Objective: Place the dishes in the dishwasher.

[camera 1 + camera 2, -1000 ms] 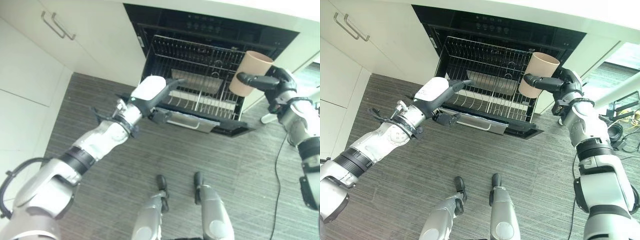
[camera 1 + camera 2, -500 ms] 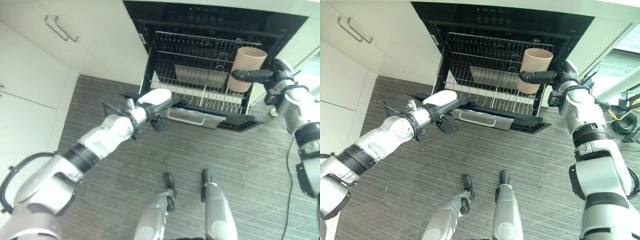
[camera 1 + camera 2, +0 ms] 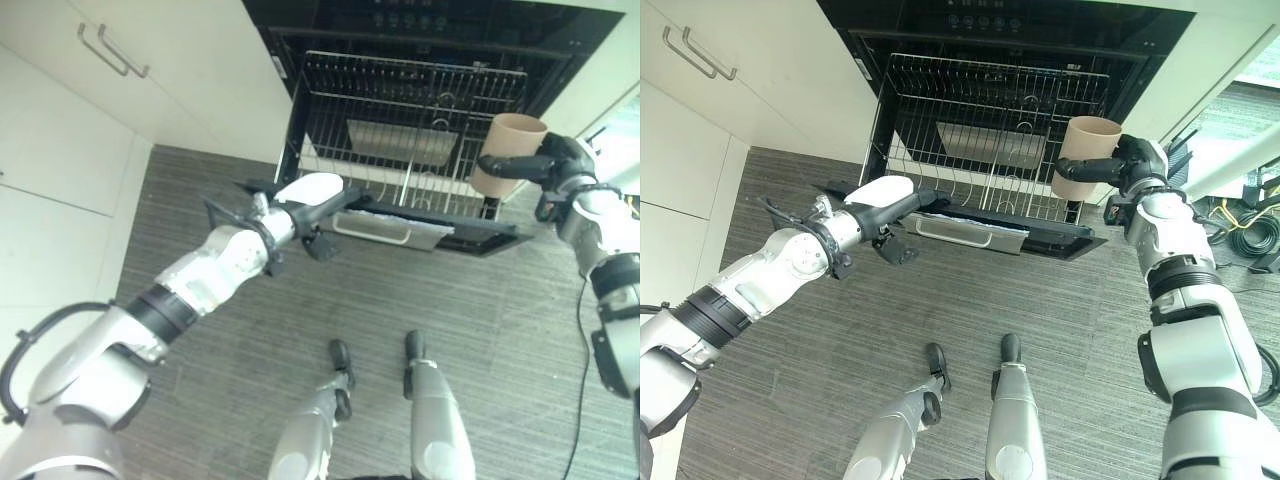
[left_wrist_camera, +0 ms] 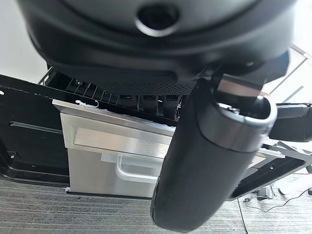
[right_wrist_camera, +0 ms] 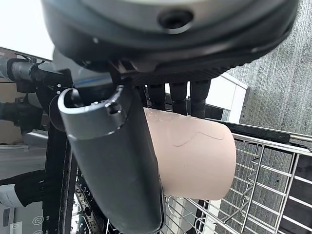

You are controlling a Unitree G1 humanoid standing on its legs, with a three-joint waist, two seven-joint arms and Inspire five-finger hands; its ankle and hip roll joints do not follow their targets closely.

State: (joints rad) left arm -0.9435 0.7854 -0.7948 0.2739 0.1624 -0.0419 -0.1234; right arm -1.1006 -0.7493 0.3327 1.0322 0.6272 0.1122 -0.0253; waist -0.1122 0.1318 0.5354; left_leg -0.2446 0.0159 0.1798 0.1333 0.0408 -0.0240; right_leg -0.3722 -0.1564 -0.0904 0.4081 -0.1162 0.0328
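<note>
A tan cup [image 3: 508, 150] is held on its side at the right end of the dishwasher's pulled-out wire rack [image 3: 400, 100], its mouth facing up and away. My right hand [image 3: 556, 160] is shut on it, thumb across the cup's wall [image 5: 195, 156] and fingers behind it. My left hand [image 3: 305, 192], with a white cover on its back, is stretched out low at the front left of the rack. Its fingers [image 4: 146, 101] are straight and reach the rack's front edge above a silver panel [image 4: 112, 151].
The dishwasher's front panel stands upright at the front of the pulled-out rack, over the grey striped floor. A grey flat piece [image 3: 390, 140] rests in the rack. White cabinets with a bar handle [image 3: 110, 50] stand to the left.
The right hand has carried the cup down and to the right, from over the rack to its right end. The left hand dropped to the rack's front edge a second ago and has stayed there.
</note>
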